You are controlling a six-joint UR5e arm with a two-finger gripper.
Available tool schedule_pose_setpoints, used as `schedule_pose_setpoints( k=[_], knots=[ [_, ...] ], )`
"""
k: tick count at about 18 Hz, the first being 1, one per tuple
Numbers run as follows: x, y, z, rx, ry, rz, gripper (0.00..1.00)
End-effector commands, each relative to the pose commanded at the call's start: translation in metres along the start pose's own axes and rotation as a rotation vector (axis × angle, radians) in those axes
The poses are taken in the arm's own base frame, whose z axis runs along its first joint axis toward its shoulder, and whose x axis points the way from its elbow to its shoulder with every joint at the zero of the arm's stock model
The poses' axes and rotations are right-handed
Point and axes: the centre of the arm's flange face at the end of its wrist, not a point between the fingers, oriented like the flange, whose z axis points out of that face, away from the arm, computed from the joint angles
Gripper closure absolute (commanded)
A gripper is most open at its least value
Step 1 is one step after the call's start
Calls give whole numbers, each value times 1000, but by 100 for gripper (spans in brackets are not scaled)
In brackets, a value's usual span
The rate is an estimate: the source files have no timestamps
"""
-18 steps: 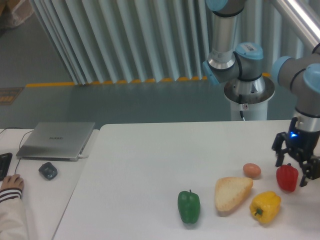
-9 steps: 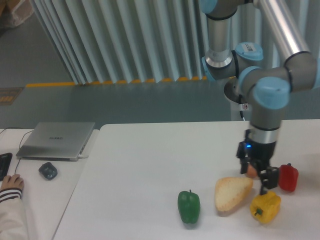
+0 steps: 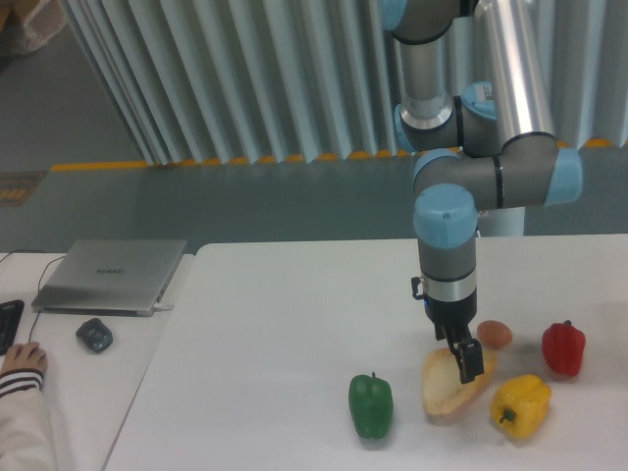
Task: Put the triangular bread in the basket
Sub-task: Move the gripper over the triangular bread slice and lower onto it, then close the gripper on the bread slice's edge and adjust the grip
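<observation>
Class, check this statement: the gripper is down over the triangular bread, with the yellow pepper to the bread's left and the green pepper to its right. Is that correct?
Not quite. The fixed camera shows the gripper over the triangular bread, but the peppers are swapped: the green pepper lies left, the yellow pepper right.

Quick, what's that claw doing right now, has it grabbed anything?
Gripper: down over the bread, fingers at its top; they are open and holding nothing.

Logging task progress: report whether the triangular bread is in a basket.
Out: the triangular bread lies on the table under the gripper; no basket visible.
</observation>
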Motion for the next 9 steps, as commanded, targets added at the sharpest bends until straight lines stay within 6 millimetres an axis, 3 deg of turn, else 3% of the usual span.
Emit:
schedule_pose_setpoints(
  k=[9],
  knots=[
    [-4,-2,24,-12,30,-6,0]
  ],
)
